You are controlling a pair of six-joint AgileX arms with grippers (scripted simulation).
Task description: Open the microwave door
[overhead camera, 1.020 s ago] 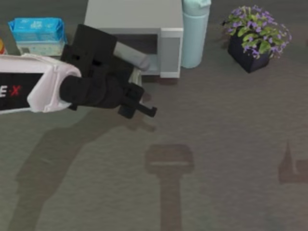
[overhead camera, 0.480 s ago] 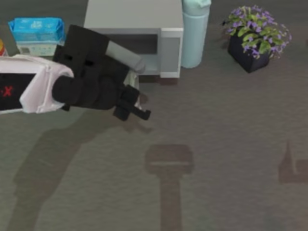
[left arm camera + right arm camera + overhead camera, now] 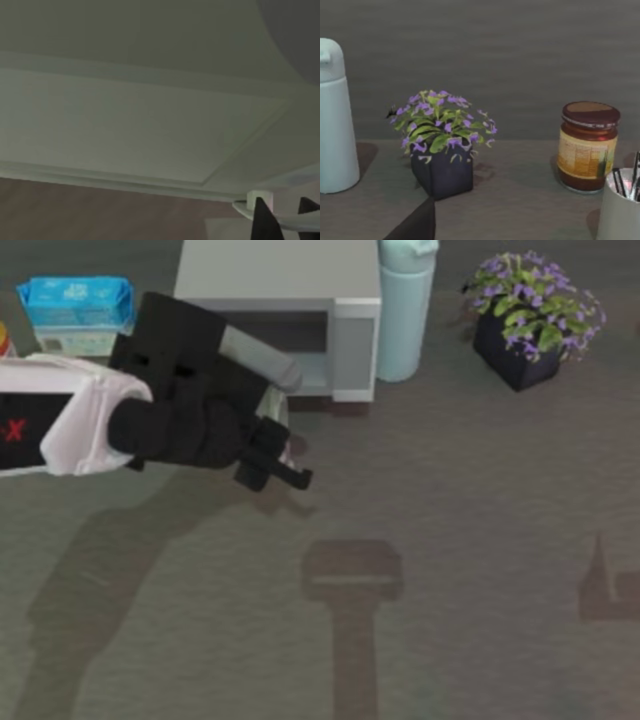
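The wide grey-brown surface (image 3: 480, 540) has lots of bare room across its middle and right side. At the back stands the boxy light-grey microwave (image 3: 280, 275), the biggest thing here. Its front hole is dark and open, and I cannot see anything inside it. The flat silver-framed microwave door (image 3: 262, 355) is swung out toward the left, away from the plain grey control strip. My left arm, white with a black end, reaches in from the left edge, and the left gripper (image 3: 285, 468) sits just in front of the door's outer edge. In the left wrist view the two dark fingertips (image 3: 262, 220) stand a little apart on either side of the door's thin silver edge, but I cannot tell if they pinch it. A tall pale blue bottle (image 3: 405, 305) stands just beside the microwave on its right. Farther right is a dark pot of purple flowers (image 3: 528, 315). A blue and white packet (image 3: 78, 310) lies at the back left. The right wrist view shows a brown glass jar (image 3: 587, 147) and a pale cup holding pens (image 3: 620, 210). My right arm is not seen.
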